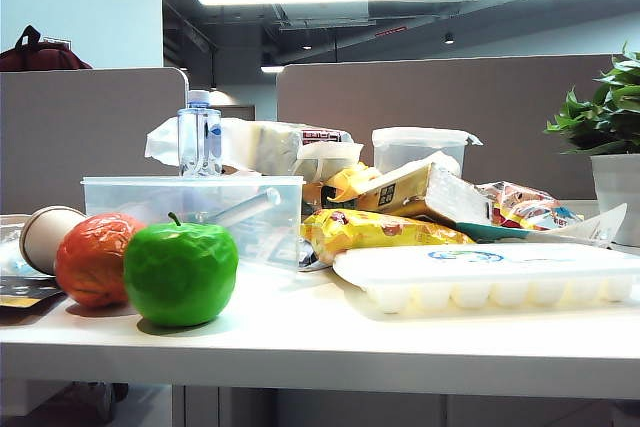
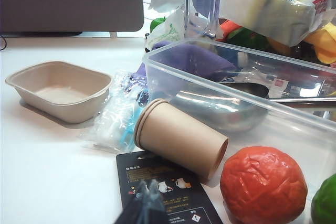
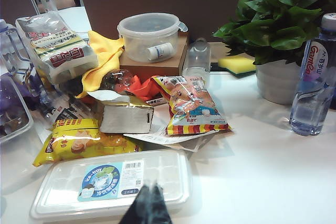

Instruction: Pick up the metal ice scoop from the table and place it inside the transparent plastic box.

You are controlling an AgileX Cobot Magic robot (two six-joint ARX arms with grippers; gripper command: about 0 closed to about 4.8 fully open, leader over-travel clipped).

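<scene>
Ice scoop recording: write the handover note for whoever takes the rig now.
Left gripper: shut, empty, pulled back above the black card near the paper cup.
Right gripper: shut, empty, over the near edge of the ice-cube tray.
Metal ice scoop: lying inside the transparent plastic box, handle propped toward its rim.
Done: scoop is in the box.
Left: nothing apparent beyond parking both arms.

Ice-cube tray point(image 3: 113, 182) below my right-hand fingers point(image 3: 147, 205): sticker reads "ice-tray" with a barcode. Water bottle point(image 3: 313, 77) by the plant: label reads "GanTen", roughly. Black card point(image 2: 165, 192) near my left-hand fingers point(image 2: 146, 205) and the snack bags carry print too small to read.
</scene>
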